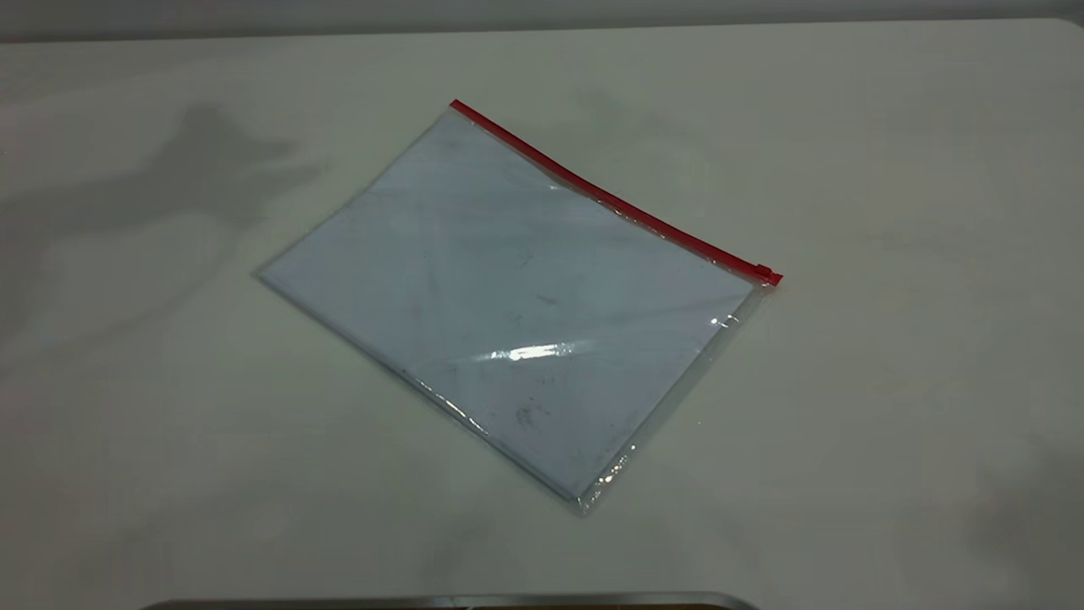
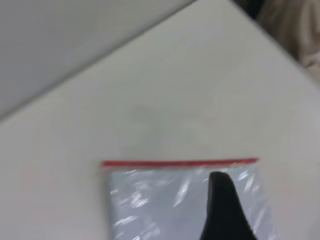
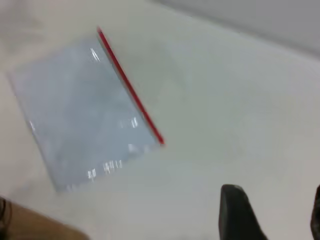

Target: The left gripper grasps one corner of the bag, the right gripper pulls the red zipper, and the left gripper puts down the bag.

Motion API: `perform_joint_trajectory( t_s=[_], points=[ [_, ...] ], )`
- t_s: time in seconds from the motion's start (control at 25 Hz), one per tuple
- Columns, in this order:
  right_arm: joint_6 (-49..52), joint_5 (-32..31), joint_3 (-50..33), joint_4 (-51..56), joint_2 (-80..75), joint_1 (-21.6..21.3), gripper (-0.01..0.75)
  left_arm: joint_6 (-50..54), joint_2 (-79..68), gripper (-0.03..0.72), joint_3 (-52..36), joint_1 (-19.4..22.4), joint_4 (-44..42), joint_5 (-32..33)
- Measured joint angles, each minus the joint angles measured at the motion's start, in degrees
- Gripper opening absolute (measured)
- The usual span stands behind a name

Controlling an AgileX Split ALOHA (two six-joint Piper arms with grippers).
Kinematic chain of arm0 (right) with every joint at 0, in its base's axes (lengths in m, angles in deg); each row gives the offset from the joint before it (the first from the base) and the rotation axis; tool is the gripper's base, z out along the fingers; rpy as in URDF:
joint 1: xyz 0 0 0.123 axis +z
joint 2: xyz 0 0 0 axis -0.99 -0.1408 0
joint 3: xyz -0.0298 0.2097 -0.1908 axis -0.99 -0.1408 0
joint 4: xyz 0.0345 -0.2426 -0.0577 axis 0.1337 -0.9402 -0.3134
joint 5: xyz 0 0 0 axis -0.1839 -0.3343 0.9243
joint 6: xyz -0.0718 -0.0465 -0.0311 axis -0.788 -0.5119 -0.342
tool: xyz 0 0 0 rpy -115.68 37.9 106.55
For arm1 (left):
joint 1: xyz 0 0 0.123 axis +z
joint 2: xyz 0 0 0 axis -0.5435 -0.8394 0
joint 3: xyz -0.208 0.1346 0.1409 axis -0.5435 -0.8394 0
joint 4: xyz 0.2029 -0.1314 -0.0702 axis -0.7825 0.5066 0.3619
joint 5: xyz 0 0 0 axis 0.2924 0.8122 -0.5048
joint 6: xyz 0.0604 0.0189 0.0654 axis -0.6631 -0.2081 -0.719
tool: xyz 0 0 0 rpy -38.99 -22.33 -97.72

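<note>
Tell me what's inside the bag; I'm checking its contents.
Pale blue-white sheets fill the bag, lying flat on the table. Anything beneath the top sheet is covered.

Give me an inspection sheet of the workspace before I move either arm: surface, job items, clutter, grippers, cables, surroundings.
Surface: pale matte table, arm shadows at the exterior view's left.
Job's things: large flat clear plastic bag with pale blue-white sheets, lying flat; thin red plastic zipper strip along its far edge, slider tab at the right end.
Clutter: nothing seen.
Grippers: left gripper, one black jaw showing above the bag, off it; right gripper, dark jaws apart, over bare table beside the bag. Neither appears in the exterior view.
Cables: nothing seen.
Surroundings: grey wall behind; metallic edge at the near side.
</note>
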Motion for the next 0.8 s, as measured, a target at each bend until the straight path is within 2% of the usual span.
perform_joint_trajectory(
  t_s=[0.28, 0.44, 0.56, 0.8],
  points=[
    [6.44, 0.00, -25.03, -2.39, 13.31, 0.00, 0.396, 16.97, 16.94, 0.521, -0.06, 0.00, -20.70, 0.05],
    [9.35, 0.48, -37.13, -4.03, 20.34, 0.00, 0.396, 27.02, 24.92, 0.521, -4.32, 0.00, -30.89, 0.05],
    [10.73, 1.47, -42.56, -4.67, 24.68, 0.00, 0.396, 28.91, 32.16, 0.521, -11.98, 0.00, -34.50, 0.05],
    [11.63, 8.03, -44.16, -6.14, 28.17, 0.00, 0.396, 29.55, 45.03, 0.521, -35.85, 0.00, -35.41, 0.05]
  ],
)
